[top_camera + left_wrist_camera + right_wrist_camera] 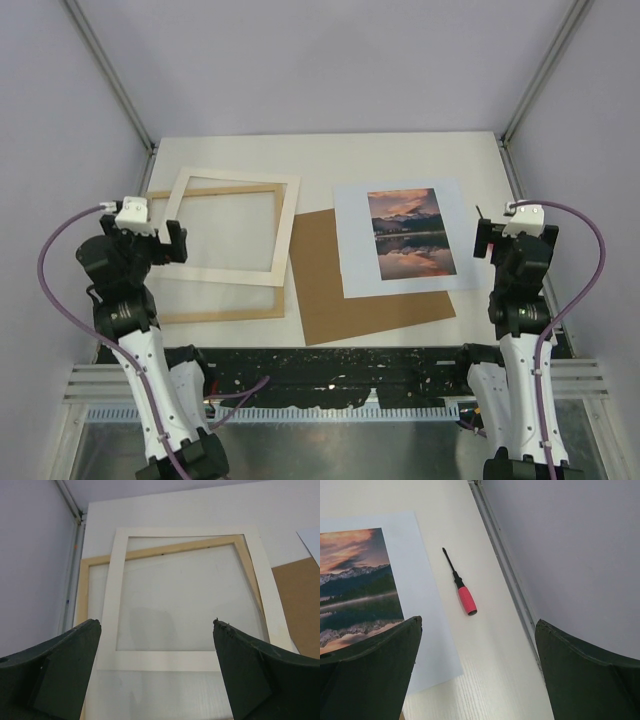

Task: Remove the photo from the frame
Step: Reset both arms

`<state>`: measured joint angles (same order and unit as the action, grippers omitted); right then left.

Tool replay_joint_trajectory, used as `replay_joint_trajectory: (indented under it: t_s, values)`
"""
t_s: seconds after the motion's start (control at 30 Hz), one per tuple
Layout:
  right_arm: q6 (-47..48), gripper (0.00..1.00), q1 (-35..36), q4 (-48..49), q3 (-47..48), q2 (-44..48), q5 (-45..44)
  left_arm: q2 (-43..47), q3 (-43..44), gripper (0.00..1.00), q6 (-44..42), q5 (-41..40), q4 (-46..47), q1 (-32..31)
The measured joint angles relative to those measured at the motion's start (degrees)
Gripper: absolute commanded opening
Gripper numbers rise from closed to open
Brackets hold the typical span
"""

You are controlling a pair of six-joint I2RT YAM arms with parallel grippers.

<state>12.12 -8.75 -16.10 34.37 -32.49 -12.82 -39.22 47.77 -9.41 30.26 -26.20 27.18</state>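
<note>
The photo (405, 235), a sunset-and-lake print on a pale sheet, lies flat at the right of the table, overlapping a loose brown board (330, 295). It also shows in the right wrist view (365, 580). The light-wood frame (215, 315) lies at the left with a cream mat border (285, 235) resting askew on top; the left wrist view shows both the frame (82, 595) and the mat (112, 580). My left gripper (140, 238) (155, 625) hovers open over the frame's left edge. My right gripper (516, 238) (477, 622) hangs open just right of the photo, holding nothing.
A red-handled screwdriver (465, 597) lies on the table between the photo and the right wall rail (505, 565). The brown board (300, 600) sits just right of the mat. Enclosure walls stand close on both sides.
</note>
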Motion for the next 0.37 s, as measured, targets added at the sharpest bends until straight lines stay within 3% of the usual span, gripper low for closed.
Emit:
replay_joint_trajectory:
  t_s: [0.17, 0.37]
  values:
    - [-0.11, 0.98, 0.0, 0.66, -0.22, 0.0, -0.92, 7.48, -5.49, 1.0, -0.02, -0.61, 4.63, 0.0]
    - [-0.11, 0.98, 0.0, 1.11, -0.33, 0.0, -1.46, 5.77, -5.64, 1.0, 0.04, -0.57, 5.86, 0.11]
